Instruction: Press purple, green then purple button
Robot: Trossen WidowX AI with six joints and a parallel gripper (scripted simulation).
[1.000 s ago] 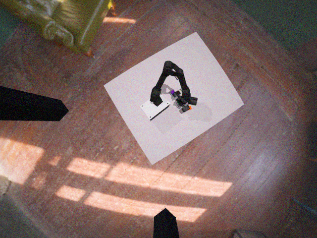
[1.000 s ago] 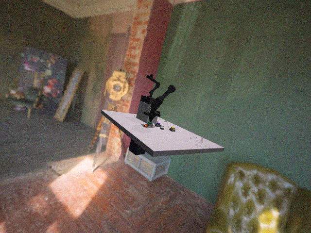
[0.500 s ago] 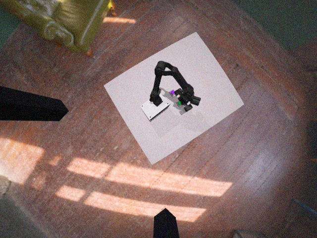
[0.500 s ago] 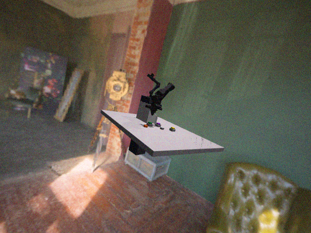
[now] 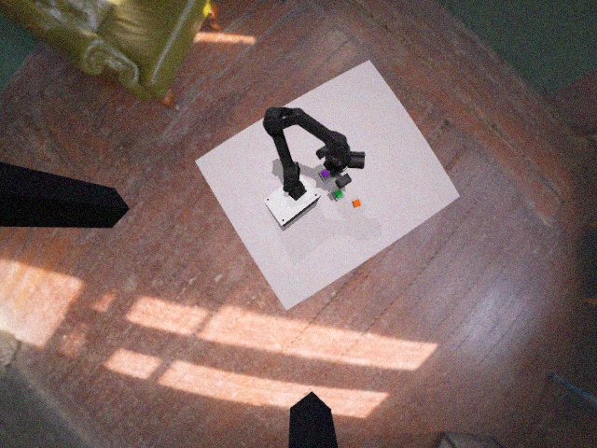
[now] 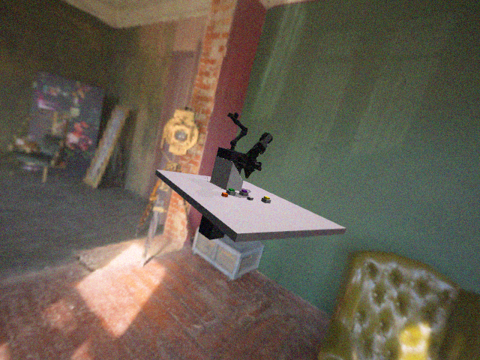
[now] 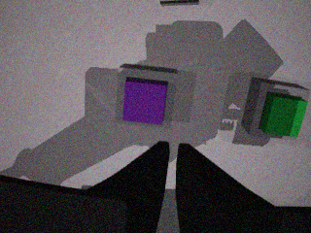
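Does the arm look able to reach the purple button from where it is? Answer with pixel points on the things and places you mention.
Probably yes: in the wrist view the purple button (image 5: 325, 174) (image 6: 244, 191) (image 7: 145, 102) lies just ahead of the closed jaws, with nothing visible between; the green button (image 5: 338, 193) (image 6: 231, 190) (image 7: 282, 115) sits off to the side.

A green wall (image 6: 368, 116) rises on the right behind the surface (image 5: 385, 120) (image 6: 247, 213), meeting a red and brick pillar (image 6: 211, 70). Patches of sunlight (image 5: 289, 337) (image 6: 120, 294) cross the reddish floor (image 5: 216, 270) (image 6: 217, 310), and a tufted yellow-green armchair (image 5: 145, 29) (image 6: 387, 294) stands near right in the exterior view.
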